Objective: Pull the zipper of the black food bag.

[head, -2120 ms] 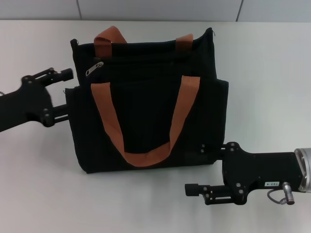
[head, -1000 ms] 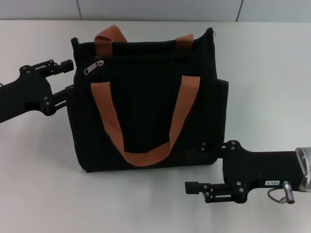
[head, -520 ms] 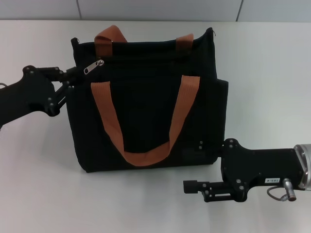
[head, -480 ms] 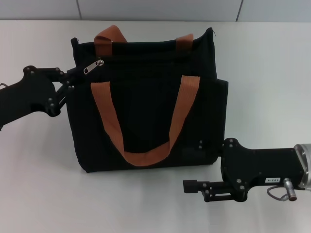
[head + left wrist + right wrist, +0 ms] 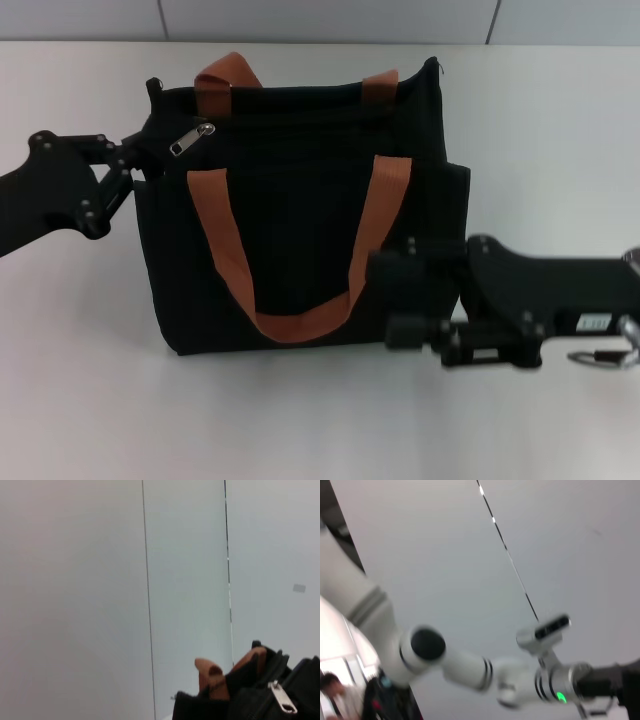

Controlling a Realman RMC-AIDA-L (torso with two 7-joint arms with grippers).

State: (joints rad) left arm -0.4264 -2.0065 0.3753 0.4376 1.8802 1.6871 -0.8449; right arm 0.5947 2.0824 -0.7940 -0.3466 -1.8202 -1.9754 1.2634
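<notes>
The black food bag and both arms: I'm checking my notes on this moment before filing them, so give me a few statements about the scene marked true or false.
1. The black food bag lies on the white table. True.
2. The zipper sits near the bag's right end. False: its silver slider is at the robot's left end of the zip line.
3. The left gripper is at the bag's left edge, close to the zipper. True.
4. The right gripper hovers over the bag's top edge. False: it is at the bag's lower right corner.
5. The bag's strap handles are blue. False: they are orange-brown.
</notes>
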